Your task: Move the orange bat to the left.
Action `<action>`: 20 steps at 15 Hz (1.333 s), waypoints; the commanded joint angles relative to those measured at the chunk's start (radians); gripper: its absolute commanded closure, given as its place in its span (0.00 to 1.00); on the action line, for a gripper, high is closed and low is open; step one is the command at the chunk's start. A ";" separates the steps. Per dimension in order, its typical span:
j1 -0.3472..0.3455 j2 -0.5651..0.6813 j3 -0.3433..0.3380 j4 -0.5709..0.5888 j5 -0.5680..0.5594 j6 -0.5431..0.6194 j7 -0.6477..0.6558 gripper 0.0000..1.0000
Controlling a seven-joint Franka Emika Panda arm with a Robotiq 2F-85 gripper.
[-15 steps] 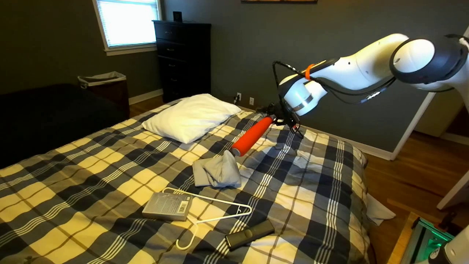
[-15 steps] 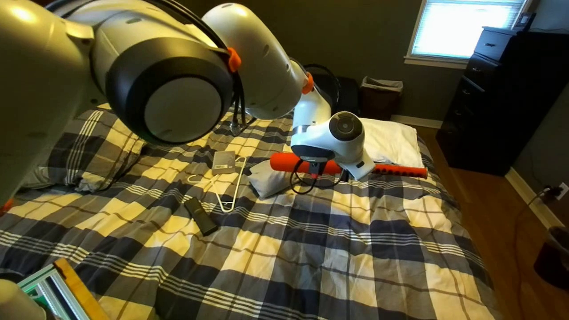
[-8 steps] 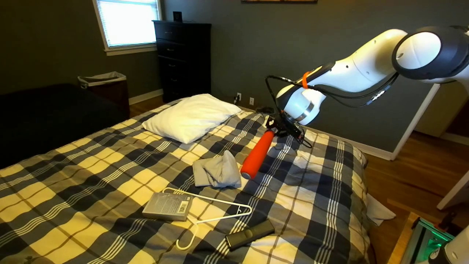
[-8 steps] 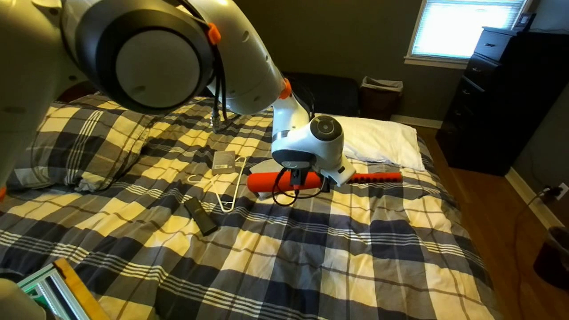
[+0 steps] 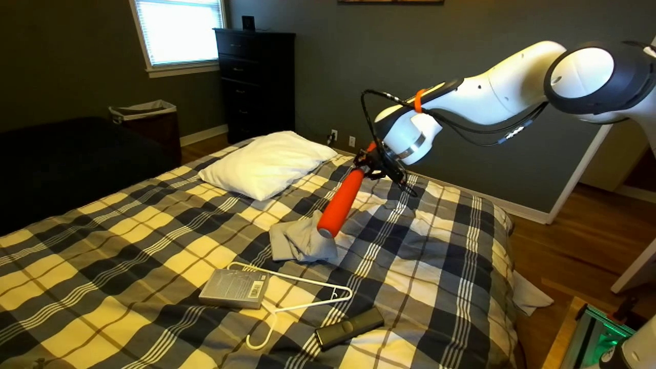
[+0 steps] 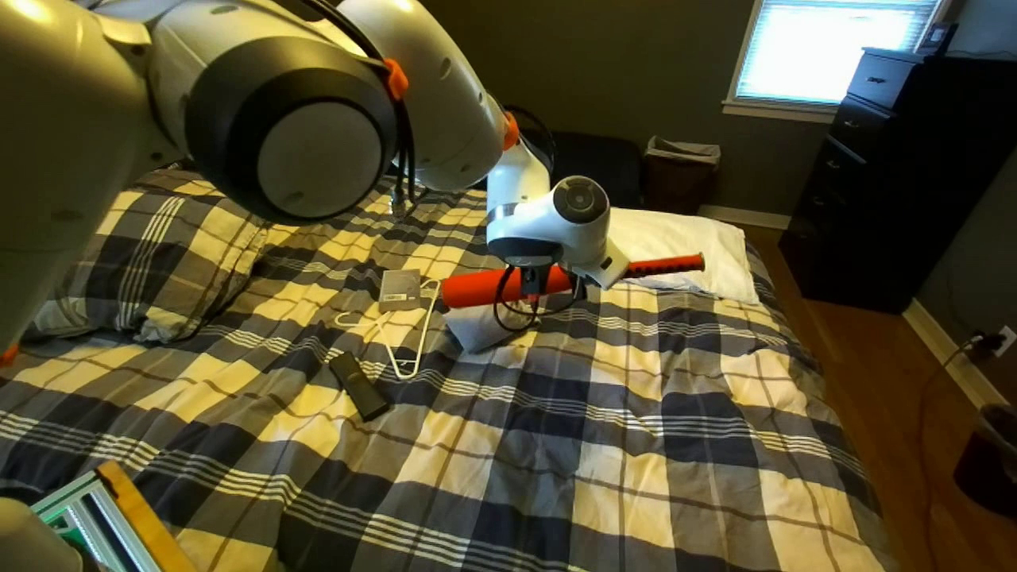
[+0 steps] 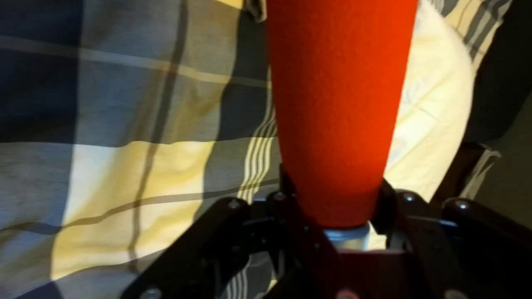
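The orange bat (image 5: 341, 202) is held in the air over the plaid bed. Its thick barrel end points toward the grey folded cloth (image 5: 300, 241) and overlaps it in both exterior views. In an exterior view the bat (image 6: 477, 288) lies nearly level, its thin handle slightly higher toward the pillow. My gripper (image 5: 365, 163) is shut around the bat near where barrel meets handle. In the wrist view the red barrel (image 7: 341, 104) fills the top middle, between the two dark fingers of the gripper (image 7: 334, 203). The handle is hidden there.
A white pillow (image 5: 266, 164) lies at the bed's far side. A grey box (image 5: 234, 288), a white clothes hanger (image 5: 307, 306) and a dark remote (image 5: 350, 328) lie on the plaid bed (image 5: 435, 287). A black dresser (image 5: 261, 87) stands behind.
The arm and bat dipped, then rose again. Against a second ago, the bat sits further left in both exterior views, with its handle end now tilted up. The bed items have not moved.
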 commanded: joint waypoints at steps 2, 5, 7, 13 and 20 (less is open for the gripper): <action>0.152 0.041 -0.071 0.179 -0.047 -0.126 0.070 0.83; 0.256 0.125 -0.103 0.365 -0.108 -0.339 0.127 0.83; 0.313 0.182 -0.112 0.471 -0.141 -0.481 0.158 0.83; 0.377 0.194 -0.137 0.500 -0.198 -0.570 0.151 0.58; 0.451 0.355 -0.124 0.720 -0.103 -0.654 0.467 0.83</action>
